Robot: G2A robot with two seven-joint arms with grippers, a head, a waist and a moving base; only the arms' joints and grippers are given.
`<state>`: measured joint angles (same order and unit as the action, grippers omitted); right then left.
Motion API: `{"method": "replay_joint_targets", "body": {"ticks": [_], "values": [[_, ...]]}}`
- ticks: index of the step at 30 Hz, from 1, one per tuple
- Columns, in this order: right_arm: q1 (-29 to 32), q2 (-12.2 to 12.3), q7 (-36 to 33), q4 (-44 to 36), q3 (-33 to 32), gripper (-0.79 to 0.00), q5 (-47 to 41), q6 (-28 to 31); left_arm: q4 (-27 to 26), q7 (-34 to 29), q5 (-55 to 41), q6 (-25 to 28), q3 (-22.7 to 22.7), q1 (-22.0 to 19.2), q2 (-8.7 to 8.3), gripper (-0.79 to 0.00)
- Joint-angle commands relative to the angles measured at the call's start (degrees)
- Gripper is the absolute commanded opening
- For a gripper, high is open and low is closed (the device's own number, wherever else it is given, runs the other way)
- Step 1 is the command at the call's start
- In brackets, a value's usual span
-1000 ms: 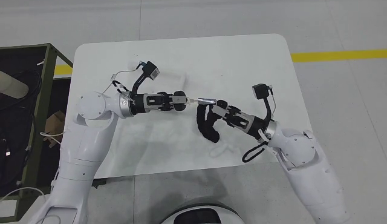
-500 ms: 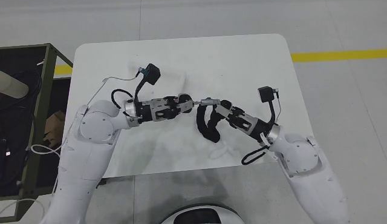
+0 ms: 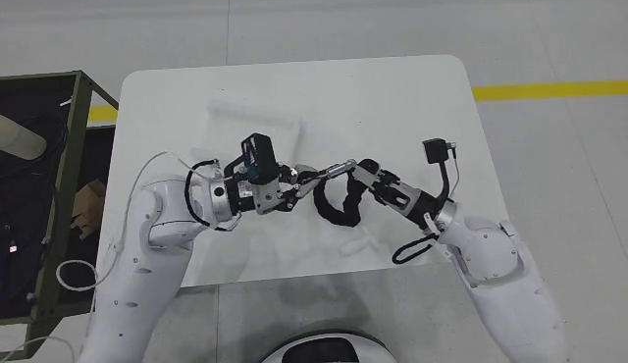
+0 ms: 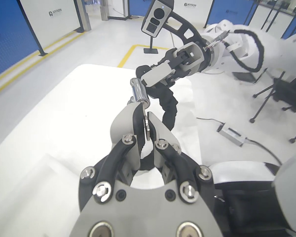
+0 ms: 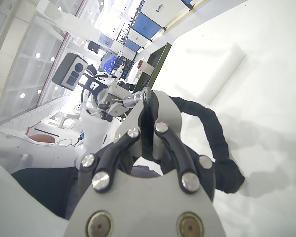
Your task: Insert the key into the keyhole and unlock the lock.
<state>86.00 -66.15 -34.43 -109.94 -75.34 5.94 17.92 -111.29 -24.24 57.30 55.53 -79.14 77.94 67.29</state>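
Left claw (image 4: 144,118) pinches the key (image 4: 147,130) (its tip meets the lock (image 4: 138,91)); right claw (image 5: 148,103) clamps that lock's black cable.

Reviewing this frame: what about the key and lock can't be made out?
Keyhole: left wrist view, covered by the key entering the lock cylinder; depth unclear.
Key: right wrist view, too small inside the left gripper.
Joint of cable and cylinder: left wrist view, hidden by the right gripper; unlocked or not, unclear.

The black-sleeved cable lock with steel cylinder (image 4: 138,91) hangs over the middle of the white table (image 3: 392,98), between left gripper (image 4: 143,111) and right gripper (image 5: 150,102). The flat metal key (image 4: 147,130) meets the cylinder's left end.
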Motion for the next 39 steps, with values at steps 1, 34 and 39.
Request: {"method": "replay_joint_targets", "body": {"ticks": [1, 34, 39], "values": [[-0.1, 0.0, 0.3, 0.0, 0.3, -0.785, 0.3, -0.2, -1.2, 7.2, 12.3, -0.4, 0.4, 0.4, 0.09, -0.785], [-1.0, -1.4, 14.4, 2.9, 5.5, 0.0, 19.2, -21.4, 21.0, -15.2, -66.2, -28.1, -2.4, -6.1, -1.49, 0.0], [-2.6, -2.3, 16.9, 2.6, 8.1, 0.0, 21.4, -29.1, 21.0, -15.2, -66.2, -28.1, -2.4, -6.1, -1.49, 0.0]]}}
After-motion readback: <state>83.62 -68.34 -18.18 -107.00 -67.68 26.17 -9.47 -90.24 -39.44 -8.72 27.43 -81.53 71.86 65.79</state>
